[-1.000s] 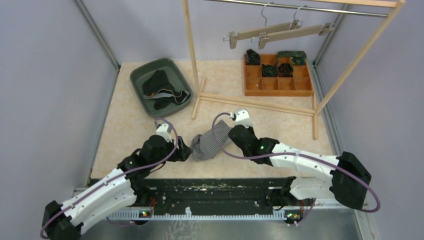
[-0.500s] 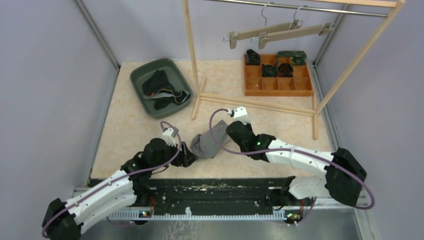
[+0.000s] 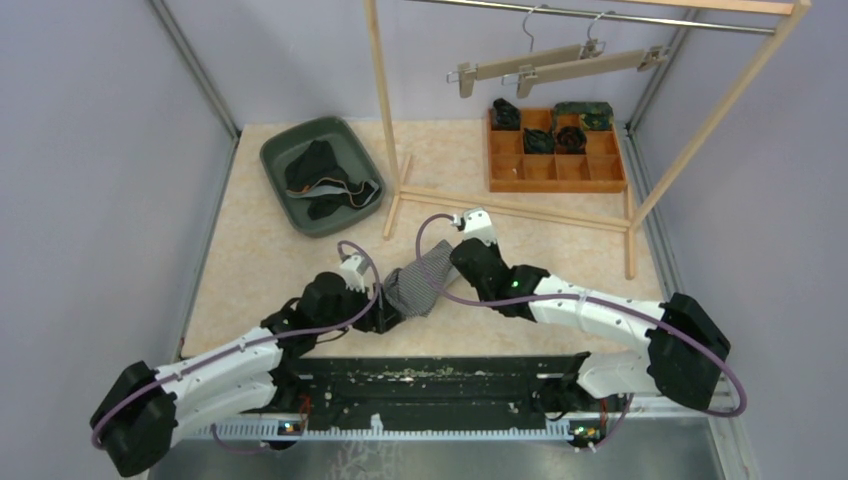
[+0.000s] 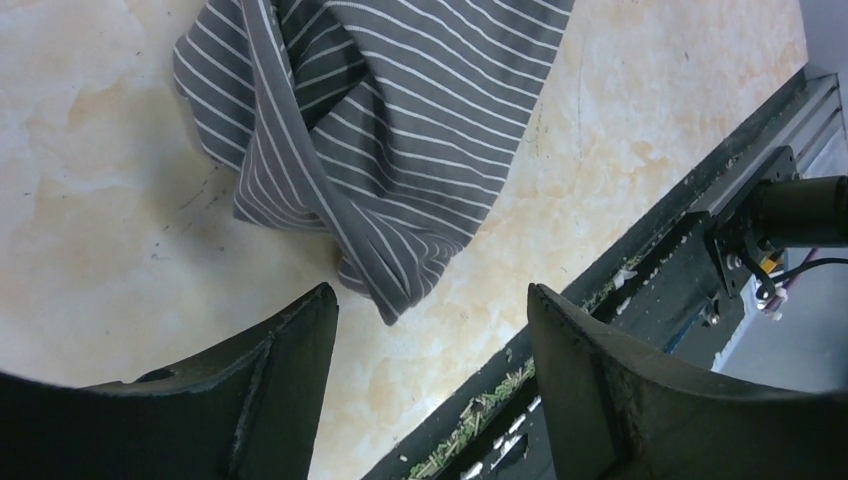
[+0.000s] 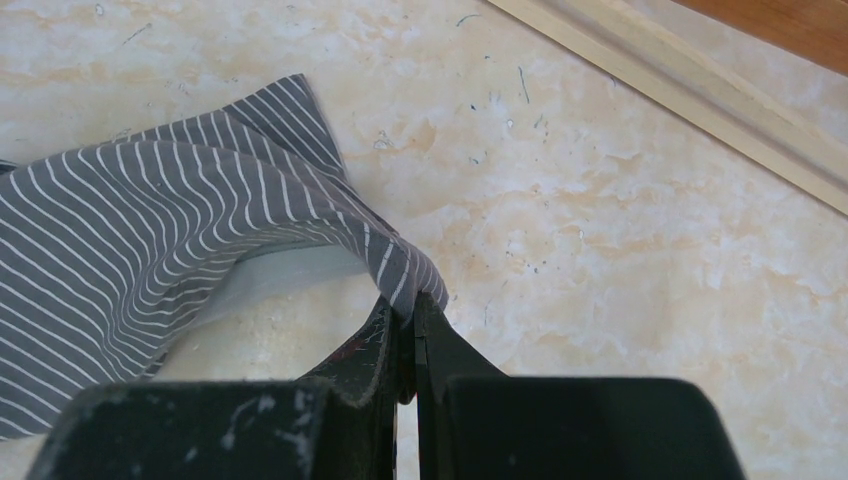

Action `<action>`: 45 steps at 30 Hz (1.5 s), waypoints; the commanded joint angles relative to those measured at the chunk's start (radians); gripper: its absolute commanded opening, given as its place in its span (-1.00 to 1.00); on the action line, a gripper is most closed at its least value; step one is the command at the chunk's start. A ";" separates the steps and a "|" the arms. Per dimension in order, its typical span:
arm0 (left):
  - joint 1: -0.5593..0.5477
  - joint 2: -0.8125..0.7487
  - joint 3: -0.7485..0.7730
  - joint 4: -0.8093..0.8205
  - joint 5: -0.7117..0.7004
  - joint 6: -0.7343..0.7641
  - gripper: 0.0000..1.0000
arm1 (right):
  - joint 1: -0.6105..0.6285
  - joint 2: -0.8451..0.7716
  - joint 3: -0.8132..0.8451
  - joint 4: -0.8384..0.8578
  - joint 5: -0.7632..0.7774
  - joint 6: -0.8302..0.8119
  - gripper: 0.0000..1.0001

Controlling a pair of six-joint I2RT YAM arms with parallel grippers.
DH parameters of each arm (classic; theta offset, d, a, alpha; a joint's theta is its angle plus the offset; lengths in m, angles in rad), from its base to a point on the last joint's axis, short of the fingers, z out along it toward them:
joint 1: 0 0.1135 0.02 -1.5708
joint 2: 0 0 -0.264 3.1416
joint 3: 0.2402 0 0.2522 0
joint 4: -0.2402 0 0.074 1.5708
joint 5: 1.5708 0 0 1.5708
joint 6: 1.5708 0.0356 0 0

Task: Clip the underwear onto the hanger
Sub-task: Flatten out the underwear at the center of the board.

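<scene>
Our right gripper (image 5: 412, 308) has its jaws pressed together on a fold at the edge of the underwear (image 5: 150, 250). The cloth rises off the table (image 5: 620, 230) at that spot, with a gap beneath it. Our left gripper (image 4: 430, 295) stands wide apart and holds nothing. From the left wrist, the garment's lower corner shows between the fingertips (image 4: 310, 320) and is clamped by neither.

The grey, white-striped underwear lies crumpled between our two arms, near the table's front edge, with its far end lifted toward the right gripper. Beyond it stands the wooden rack (image 3: 381, 110), well apart, with two hangers (image 3: 520, 65) on its rail and nothing clipped to them. A green tray (image 3: 298, 132) of dark clothes sits at the far left. A wooden box (image 3: 560, 172) with compartments, some holding dark bundles, sits at the far right.
</scene>
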 commanded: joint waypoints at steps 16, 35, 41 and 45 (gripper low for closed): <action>-0.010 0.031 0.096 0.172 -0.009 0.031 -1.00 | -0.057 -0.056 0.119 0.045 -0.051 -0.082 -1.00; -0.009 -0.219 0.305 0.022 -0.318 0.027 -1.00 | -0.213 0.265 0.740 0.150 -0.385 -0.331 -1.00; -0.009 -0.320 0.311 -0.075 -0.509 0.023 -1.00 | -0.216 0.383 0.853 0.180 -0.579 -0.355 -1.00; -0.009 -0.378 0.301 -0.150 -0.575 0.004 -1.00 | -0.215 0.454 0.887 0.193 -0.670 -0.355 -1.00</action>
